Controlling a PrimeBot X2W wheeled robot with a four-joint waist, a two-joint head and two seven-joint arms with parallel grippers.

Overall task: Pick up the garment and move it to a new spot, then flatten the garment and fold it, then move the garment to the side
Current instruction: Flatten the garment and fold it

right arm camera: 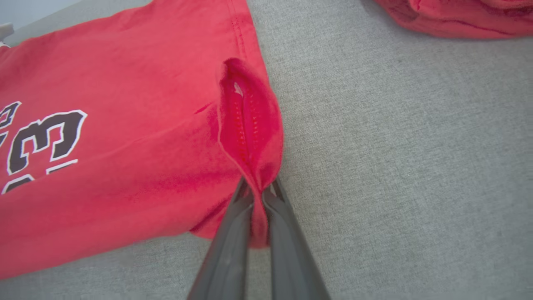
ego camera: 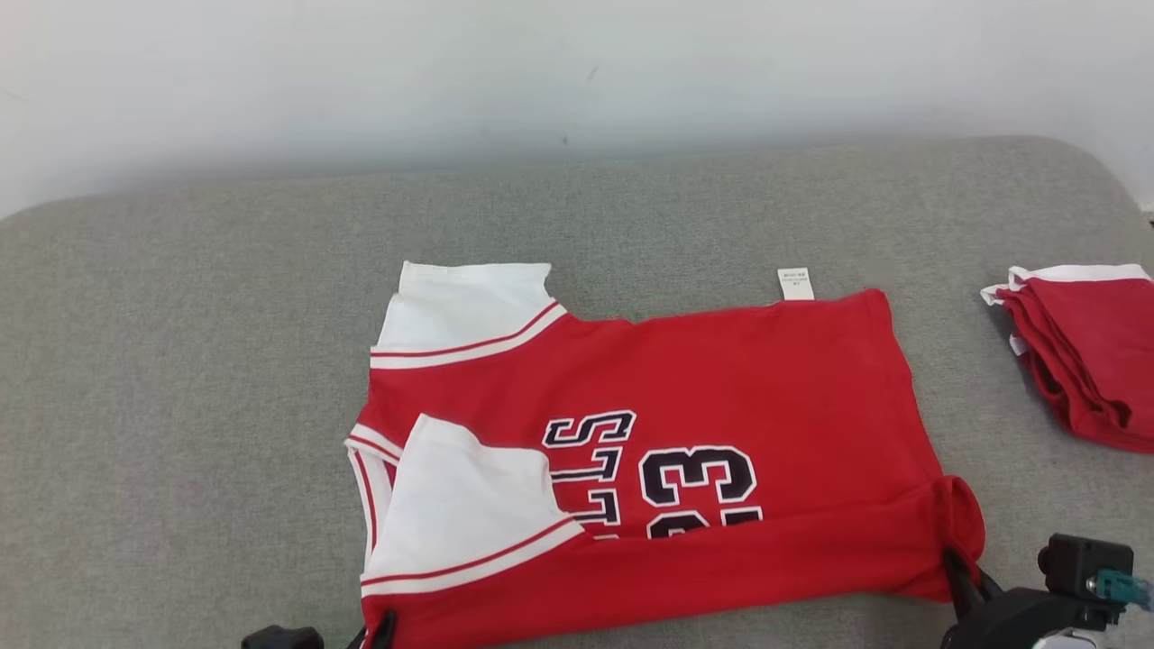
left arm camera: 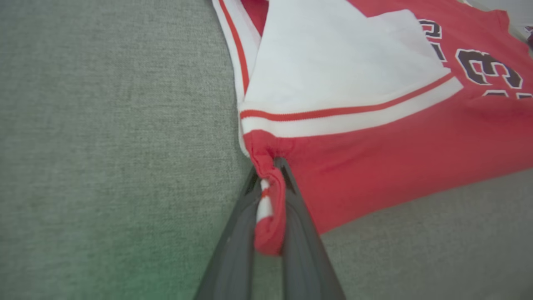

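A red jersey (ego camera: 721, 388) with white sleeves and a dark "23" lies spread on the grey cushion, its near edge folded up over the lettering. My left gripper (ego camera: 383, 626) is shut on the jersey's near-left corner (left arm camera: 268, 196), by the white sleeve (left arm camera: 333, 62). At the near-right corner, my right gripper (ego camera: 957, 572) is shut on a pinch of red hem (right arm camera: 250, 137), and the cloth bunches between its fingers (right arm camera: 233, 233). A white label (ego camera: 795, 283) sticks out at the far edge.
A folded pile of red and white garments (ego camera: 1086, 351) lies at the cushion's right side, also in the right wrist view's top edge (right arm camera: 458, 16). The grey cushion (ego camera: 180, 361) stretches to the left and back, with a pale wall (ego camera: 541, 72) behind it.
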